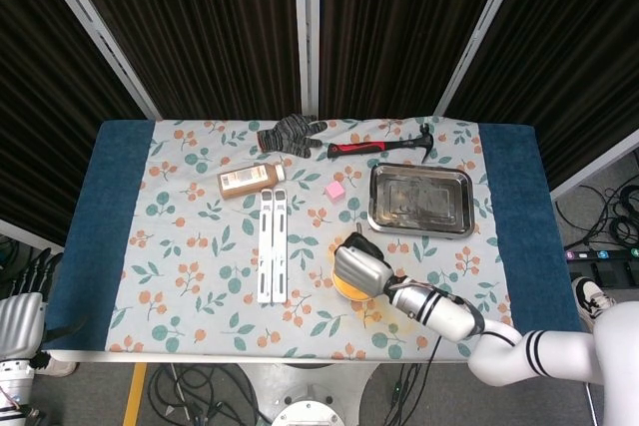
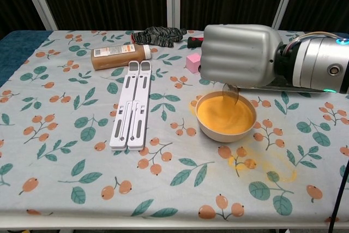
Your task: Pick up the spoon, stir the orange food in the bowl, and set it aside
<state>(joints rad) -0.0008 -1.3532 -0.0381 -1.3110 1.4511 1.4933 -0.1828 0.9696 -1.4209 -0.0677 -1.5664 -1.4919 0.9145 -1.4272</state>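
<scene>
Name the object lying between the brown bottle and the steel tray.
A pink cube lies between the brown bottle and steel tray, clearest in the head view.

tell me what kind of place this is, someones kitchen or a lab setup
Most likely a lab or robot test station, not a kitchen. The table stands before black curtains, loose cables lie on the floor, and the props are unrelated: a hammer, a pink cube, a glove.

Even, bright overhead light; shadows soft and short. Mild glare on metal tray (image 1: pixel 420 200) and on right hand (image 2: pixel 238 55). Both views sharp. Background curtains dark. Slight wide-angle bowing at chest-view edges.
</scene>
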